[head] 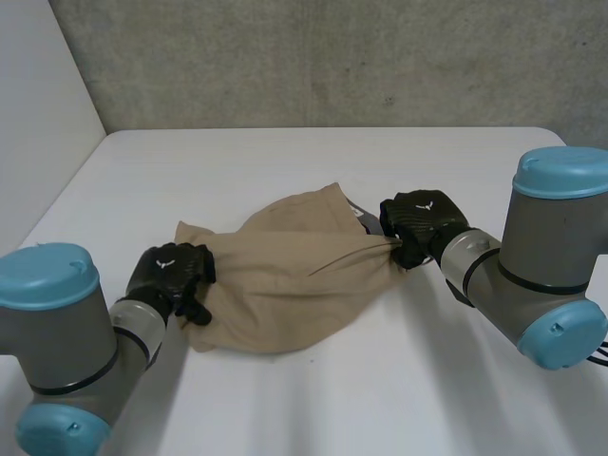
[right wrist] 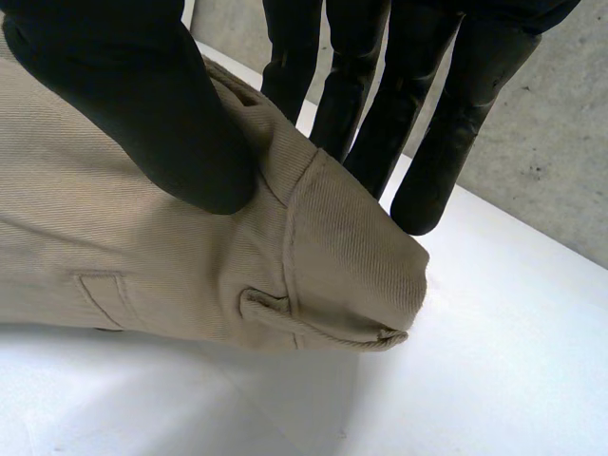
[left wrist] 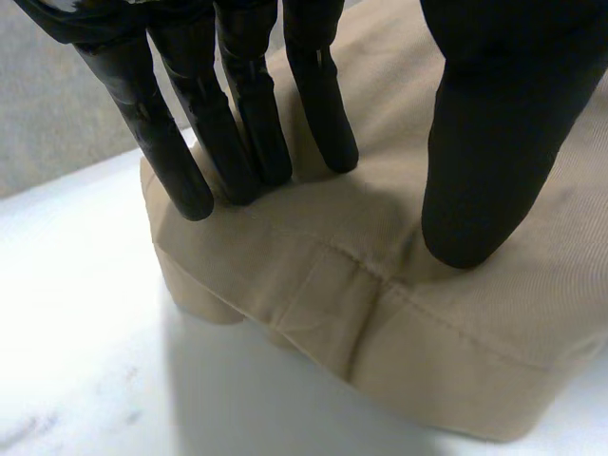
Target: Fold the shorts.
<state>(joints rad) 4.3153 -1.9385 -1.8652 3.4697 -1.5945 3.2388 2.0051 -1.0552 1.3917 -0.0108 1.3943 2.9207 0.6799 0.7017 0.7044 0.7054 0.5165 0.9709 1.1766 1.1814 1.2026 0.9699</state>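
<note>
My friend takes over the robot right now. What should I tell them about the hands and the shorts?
Left hand: fingers and thumb are still apart on the shorts at the end nearest that arm.
Right hand: thumb and fingers pinch the opposite end, at the waistband by a belt loop.
The tan shorts lie bunched across the middle of the white table, stretched between the two hands.
Done: only the right hand's end is gripped.
Left: no neat fold shows yet, so bring one end over the other, lay it flat and let go.
</note>
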